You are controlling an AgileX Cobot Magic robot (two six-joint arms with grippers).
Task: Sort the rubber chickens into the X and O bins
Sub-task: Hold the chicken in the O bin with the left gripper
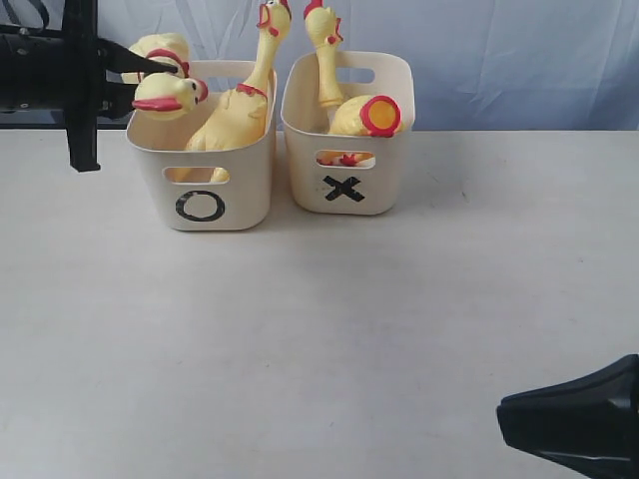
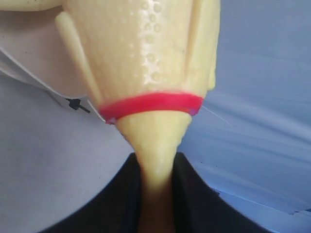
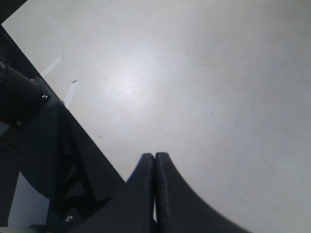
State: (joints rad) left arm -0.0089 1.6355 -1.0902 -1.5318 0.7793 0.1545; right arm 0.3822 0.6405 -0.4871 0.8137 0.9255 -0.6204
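Two cream bins stand side by side at the back of the table, the O bin [image 1: 200, 195] on the left and the X bin [image 1: 344, 165] on the right. A large rubber chicken [image 1: 238, 115] leans in the O bin with its neck up. In the X bin, one chicken [image 1: 324, 55] stands neck-up beside another [image 1: 369, 115]. My left gripper [image 1: 150, 80] hangs over the O bin's far left corner, shut on the neck of a further chicken [image 1: 165, 95]. In the left wrist view that chicken's yellow, red-banded body [image 2: 146, 58] fills the picture past the gripper [image 2: 155, 162]. My right gripper [image 1: 504, 419] is high above the table at the front right, shut and empty [image 3: 154, 156].
A pale blue cloth backdrop [image 1: 519, 60] hangs behind the bins. The white table [image 1: 319, 329] stretches from the bins to the front edge. The left arm's black body [image 1: 60, 70] sits at the far left beside the O bin.
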